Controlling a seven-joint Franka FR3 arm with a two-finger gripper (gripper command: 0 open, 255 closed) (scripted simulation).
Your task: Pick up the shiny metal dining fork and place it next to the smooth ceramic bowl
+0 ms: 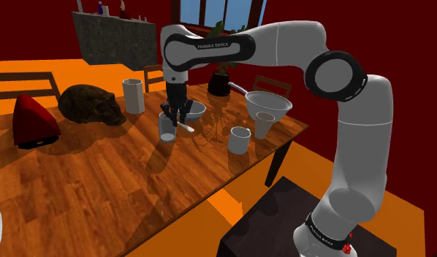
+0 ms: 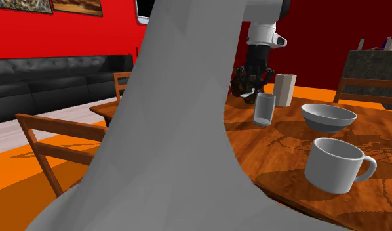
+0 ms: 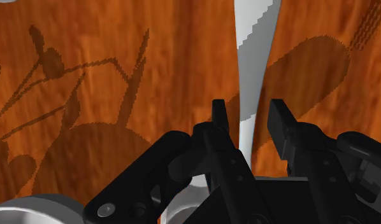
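Note:
My black gripper (image 1: 177, 117) hangs above the wooden table (image 1: 100, 182), open around a pale grey fork (image 1: 185, 126) that slants down from its fingers. In the wrist view the fork's handle (image 3: 249, 121) runs between the fingertips (image 3: 220, 114) and reaches out over the tabletop, casting a shadow on the wood. The grey bowl (image 1: 193, 109) stands just behind the gripper in the shoulder view. In the second exterior view the bowl (image 2: 328, 117) lies to the right of the gripper (image 2: 247, 84).
A grey tumbler (image 1: 167, 125) stands right below the gripper. Also on the table are a tall white cup (image 1: 133, 95), a mug (image 1: 240, 139), a strainer-like bowl (image 1: 268, 104), a dark brown lump (image 1: 93, 104) and a red object (image 1: 34, 120). Chairs line the far side.

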